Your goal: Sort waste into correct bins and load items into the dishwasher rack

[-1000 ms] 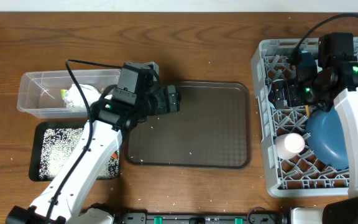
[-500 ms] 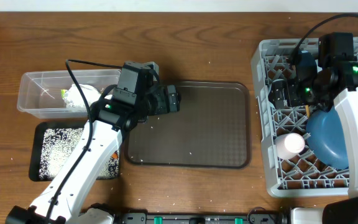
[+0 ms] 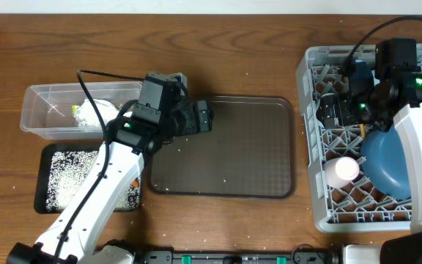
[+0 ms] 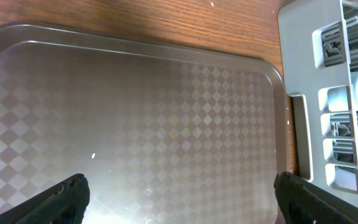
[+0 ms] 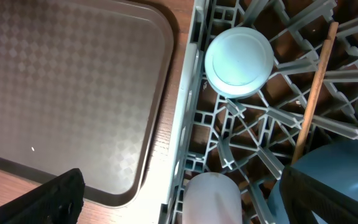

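The grey dishwasher rack stands at the right. It holds the blue plate, the white-pink cup, a pale blue round vessel turned upside down and a wooden chopstick. My right gripper is open and empty above the rack's left side, near the white-pink cup. My left gripper is open and empty over the brown serving tray, near its left edge. The clear tub holds the wrapper. The black tray holds rice.
The brown serving tray lies in the middle of the wooden table with a few stray rice grains on it. The rack's left wall stands close to the tray's right edge. My left arm crosses over the black tray's right side.
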Action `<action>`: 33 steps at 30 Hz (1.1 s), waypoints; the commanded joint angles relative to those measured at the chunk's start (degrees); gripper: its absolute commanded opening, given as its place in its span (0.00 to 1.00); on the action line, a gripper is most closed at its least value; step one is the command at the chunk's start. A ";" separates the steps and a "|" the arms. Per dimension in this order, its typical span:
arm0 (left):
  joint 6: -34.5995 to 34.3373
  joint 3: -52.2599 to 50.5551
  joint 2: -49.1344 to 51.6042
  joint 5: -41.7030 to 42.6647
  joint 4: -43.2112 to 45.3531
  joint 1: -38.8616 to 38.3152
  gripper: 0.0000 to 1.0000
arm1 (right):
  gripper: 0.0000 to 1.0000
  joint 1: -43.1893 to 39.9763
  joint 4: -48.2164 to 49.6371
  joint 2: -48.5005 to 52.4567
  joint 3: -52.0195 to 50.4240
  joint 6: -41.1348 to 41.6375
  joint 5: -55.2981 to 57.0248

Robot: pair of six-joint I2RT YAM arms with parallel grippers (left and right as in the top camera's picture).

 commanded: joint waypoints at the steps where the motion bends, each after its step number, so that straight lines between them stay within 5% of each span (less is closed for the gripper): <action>1: 0.50 0.68 -0.74 -0.50 -0.13 -0.13 0.98 | 0.99 0.44 0.00 -0.72 0.04 -0.85 0.42; 15: 0.50 0.68 -0.74 -0.50 -0.13 -0.13 0.98 | 0.99 0.52 -0.02 -14.53 0.02 -0.85 0.37; 33: 0.50 0.68 -0.74 -0.50 -0.13 -0.13 0.98 | 0.99 6.82 -0.20 -49.55 -0.02 -1.49 4.42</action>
